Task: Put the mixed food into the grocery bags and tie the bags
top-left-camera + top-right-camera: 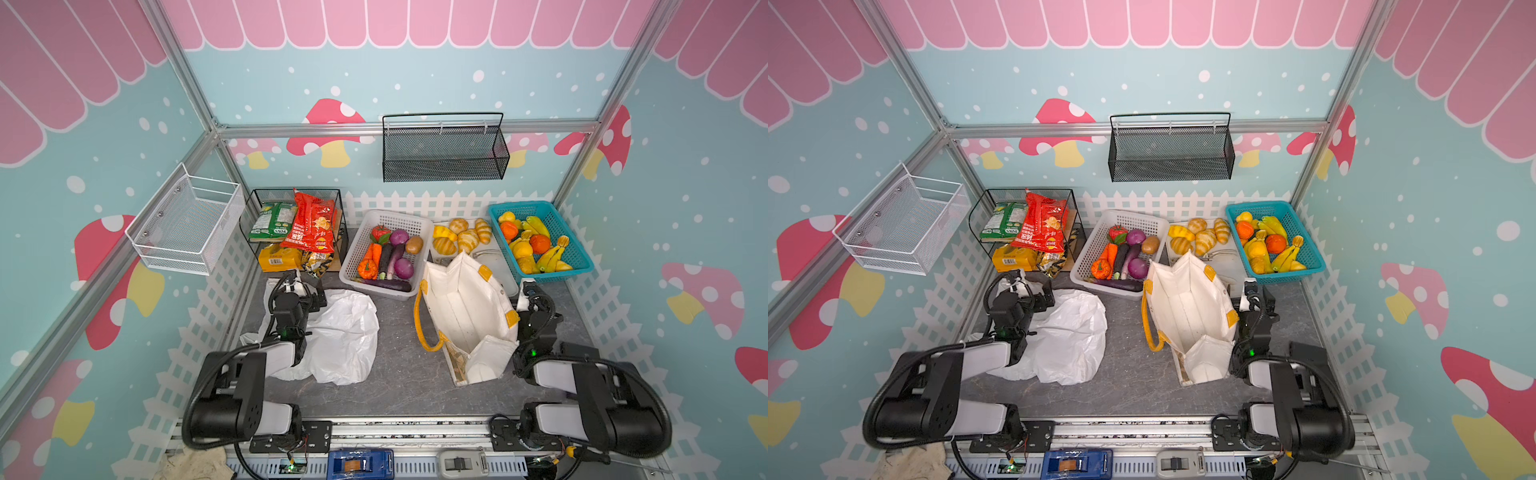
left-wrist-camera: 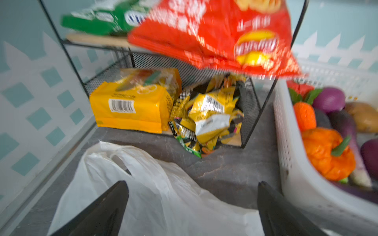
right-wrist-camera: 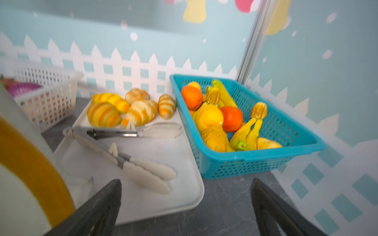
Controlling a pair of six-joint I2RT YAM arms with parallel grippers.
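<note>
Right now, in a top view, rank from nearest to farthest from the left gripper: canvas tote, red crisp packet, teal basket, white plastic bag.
From the left gripper:
1. white plastic bag, right under it.
2. red crisp packet, just beyond, back left.
3. canvas tote, across the middle.
4. teal basket, far back right.

A strip of bare grey tabletop (image 2: 225,169) lies open between the left gripper (image 2: 192,182), jaws spread wide above the white plastic bag (image 2: 163,194), and the black wire rack (image 2: 253,114), though the red crisp packet (image 2: 214,34) overhangs the rack's lower tier from above and the white vegetable basket (image 2: 296,183) walls that strip on one side. Ahead of the right gripper (image 3: 185,181), jaws equally wide, bare table runs up to the teal fruit basket (image 3: 255,161), hemmed by the white tray (image 3: 180,204) with its tongs (image 3: 143,169) and by the canvas tote (image 3: 16,204) close alongside. In both top views the broadest free floor lies between bag and tote.
</note>
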